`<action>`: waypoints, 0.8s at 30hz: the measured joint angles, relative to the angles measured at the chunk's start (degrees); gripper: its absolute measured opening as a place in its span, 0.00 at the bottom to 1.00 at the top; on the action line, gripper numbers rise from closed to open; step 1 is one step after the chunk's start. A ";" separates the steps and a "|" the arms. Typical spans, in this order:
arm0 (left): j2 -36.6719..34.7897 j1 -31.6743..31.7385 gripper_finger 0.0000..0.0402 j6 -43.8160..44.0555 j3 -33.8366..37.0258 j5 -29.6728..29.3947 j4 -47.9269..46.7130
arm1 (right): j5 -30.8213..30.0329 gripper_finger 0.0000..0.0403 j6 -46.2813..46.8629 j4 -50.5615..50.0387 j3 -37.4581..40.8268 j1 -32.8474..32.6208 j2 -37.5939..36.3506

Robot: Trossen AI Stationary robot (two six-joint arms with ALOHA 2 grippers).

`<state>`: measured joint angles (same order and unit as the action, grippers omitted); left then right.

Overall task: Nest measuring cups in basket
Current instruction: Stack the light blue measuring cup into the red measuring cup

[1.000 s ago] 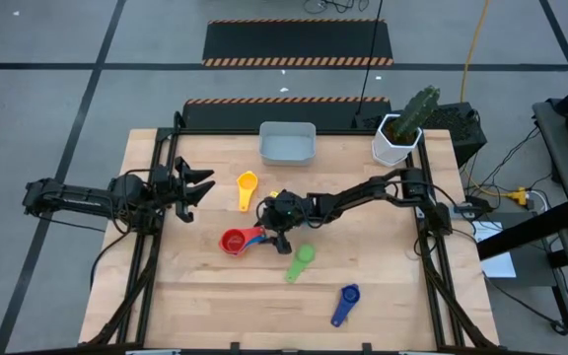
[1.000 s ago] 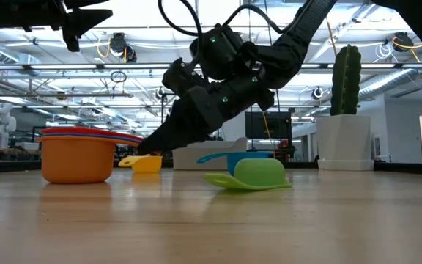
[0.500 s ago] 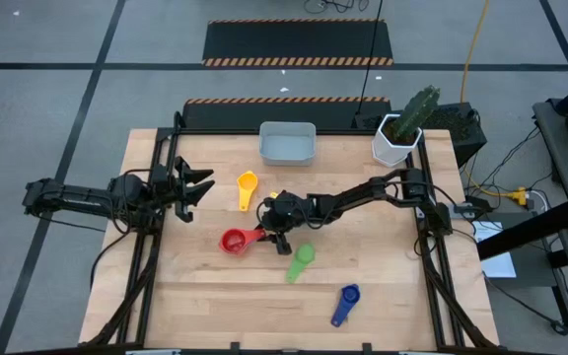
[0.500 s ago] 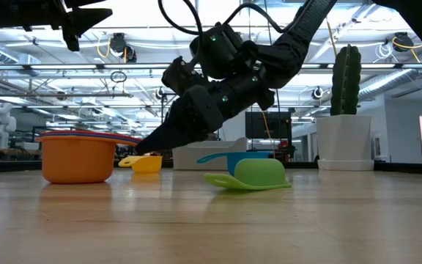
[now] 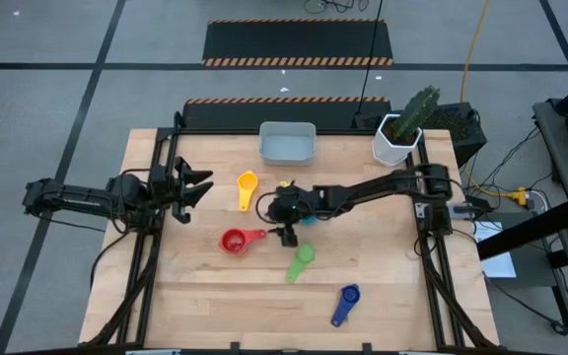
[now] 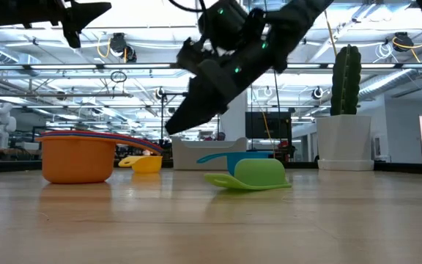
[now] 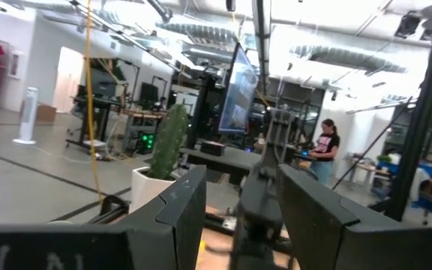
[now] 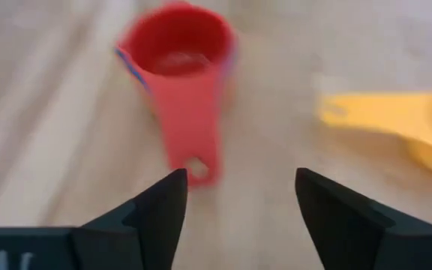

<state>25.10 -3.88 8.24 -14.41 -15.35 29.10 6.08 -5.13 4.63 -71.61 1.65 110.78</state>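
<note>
A stack of nested cups, red on top and orange at the bottom, stands on the table with its handles toward the right arm. The yellow cup, green cup and dark blue cup lie apart on the wood. The grey-blue basket sits at the far edge. My right gripper hangs open above the table, just right of the red handle, touching nothing. My left gripper waits open over the table's left edge.
A white faceted pot with a cactus stands at the far right corner, beside the basket. Bare wood lies along the near edge and on the right side. A light blue handle shows behind the green cup.
My right gripper has risen from the stack's handle, where its fingers slanted down to the left at the height of the stack's rim, and drawn back a little toward the table's right. The stack of cups stays on the table.
</note>
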 joint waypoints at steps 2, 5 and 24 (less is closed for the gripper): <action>0.02 0.00 0.41 0.56 0.00 0.36 -0.02 | -5.45 0.62 0.15 -4.61 0.00 0.23 -2.84; 0.00 0.00 0.41 0.86 0.00 0.39 0.08 | -14.03 0.63 1.92 -10.40 0.00 0.29 -7.11; 0.00 0.00 0.41 1.02 0.00 2.03 0.71 | -22.32 0.63 14.13 -27.31 -0.02 -3.68 -10.18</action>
<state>25.10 -3.88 9.26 -14.41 -13.32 29.81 -16.23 8.99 -22.67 -71.64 -2.03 100.61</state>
